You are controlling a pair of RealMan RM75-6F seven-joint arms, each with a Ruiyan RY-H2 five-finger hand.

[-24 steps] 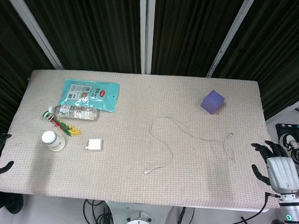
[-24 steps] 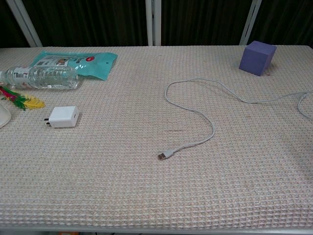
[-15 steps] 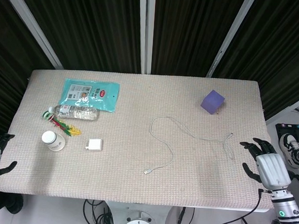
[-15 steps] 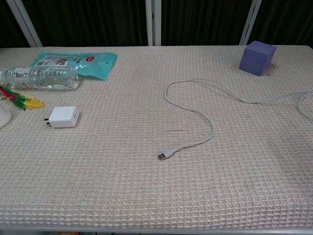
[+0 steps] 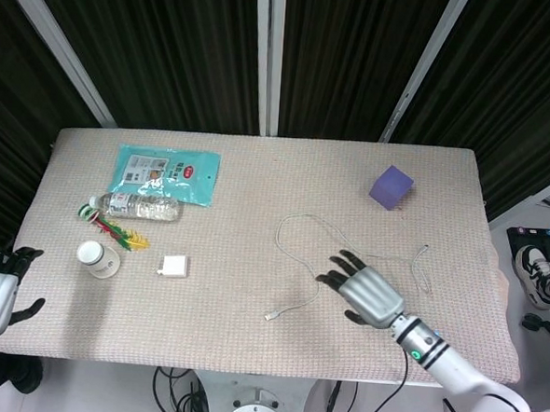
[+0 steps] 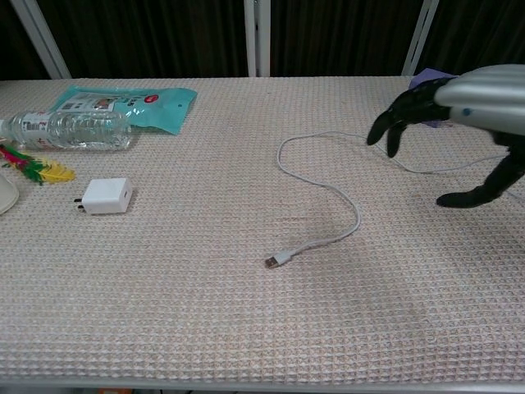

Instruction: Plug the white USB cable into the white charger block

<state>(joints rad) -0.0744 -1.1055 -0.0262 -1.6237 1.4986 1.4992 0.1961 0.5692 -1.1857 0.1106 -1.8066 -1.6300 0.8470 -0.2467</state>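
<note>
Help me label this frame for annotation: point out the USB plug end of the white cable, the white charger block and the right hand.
USB plug point(image 6: 271, 262), chest view, on the metal tip at the cable's near end.
white charger block point(image 6: 107, 195), chest view, on its top face.
right hand point(image 5: 365, 292), head view, on the silver back of the hand.

No legible text anywhere.

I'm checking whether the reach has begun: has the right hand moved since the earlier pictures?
Yes. The right hand has come in from the table's right edge, leftward past the purple cube, and now hovers open over the white USB cable.
</note>
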